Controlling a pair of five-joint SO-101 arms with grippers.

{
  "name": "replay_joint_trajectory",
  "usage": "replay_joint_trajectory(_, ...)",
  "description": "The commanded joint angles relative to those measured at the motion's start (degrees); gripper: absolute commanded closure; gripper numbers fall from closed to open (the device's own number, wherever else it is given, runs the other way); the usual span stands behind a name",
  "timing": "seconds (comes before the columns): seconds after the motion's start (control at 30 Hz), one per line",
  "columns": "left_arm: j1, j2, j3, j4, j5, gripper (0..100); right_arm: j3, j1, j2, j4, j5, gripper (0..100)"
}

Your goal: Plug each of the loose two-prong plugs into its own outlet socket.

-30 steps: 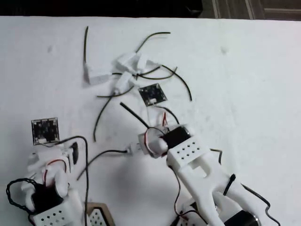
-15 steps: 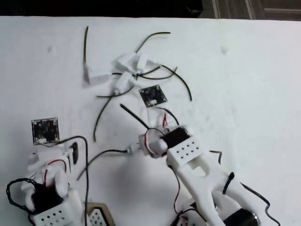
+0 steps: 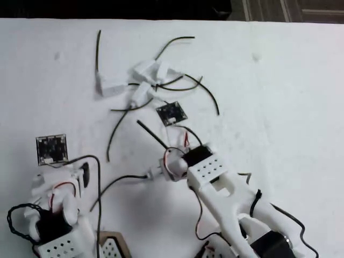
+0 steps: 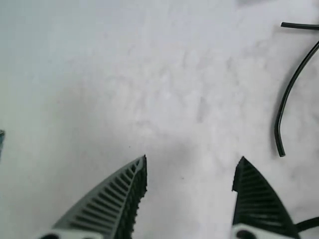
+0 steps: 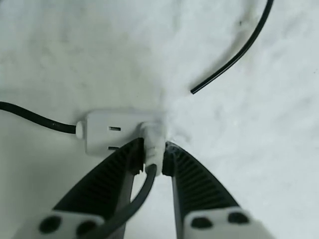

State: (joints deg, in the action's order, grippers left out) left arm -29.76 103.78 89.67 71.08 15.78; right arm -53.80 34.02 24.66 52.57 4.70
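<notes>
My right gripper (image 5: 153, 154) is shut on a white two-prong plug (image 5: 152, 139) whose black cable runs back between the fingers. The plug's front touches one end of a white outlet socket (image 5: 110, 133) that lies flat with two slots showing and a black cable leaving its far end. In the high view this pair lies at the table's middle front, with the right gripper (image 3: 163, 171) just right of the socket (image 3: 150, 174). Several more white plugs and sockets (image 3: 141, 79) with black cables lie in a heap farther back. My left gripper (image 4: 192, 172) stands open over bare table at the front left.
Two black square camera boards are mounted on the grippers, above the white table (image 3: 279, 97): one (image 3: 51, 148) just beyond the left arm (image 3: 54, 215), one (image 3: 172, 113) between the heap and the right arm. A loose black cable (image 4: 289, 94) lies beside the left gripper.
The right arm has moved slightly forward and to the left with the plug, and the socket shifted with it. The right gripper's camera board moved a little with the arm. The left arm stayed still.
</notes>
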Motion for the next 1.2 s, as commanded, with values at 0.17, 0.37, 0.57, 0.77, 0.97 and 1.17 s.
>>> replay_joint_trajectory(0.17, -0.1, 0.6, -0.2, -1.1, 0.4, 72, -2.2, 3.5, -0.4, -0.2, -1.8, 98.2)
replay_joint_trajectory(0.37, -0.1, 0.6, -0.2, -1.1, 0.4, 72, -3.1, 8.7, -0.4, -0.6, -1.8, 98.2)
replay_joint_trajectory(0.57, -0.1, 0.6, -0.1, -1.1, 0.4, 72, -6.3, 8.7, -0.5, -4.8, -1.8, 98.2)
replay_joint_trajectory(0.77, -0.1, 0.6, -0.1, -1.2, 0.4, 72, -9.7, 8.7, -0.5, -8.0, -1.8, 98.2)
replay_joint_trajectory(0.97, -0.1, 0.6, -0.1, -1.1, 0.4, 71, -9.1, 10.4, 0.1, -7.4, -2.5, 98.1)
replay_joint_trajectory(1.17, -0.1, 0.6, -0.1, -1.1, 0.4, 71, -5.7, 15.1, 0.2, -5.0, -5.1, 97.9)
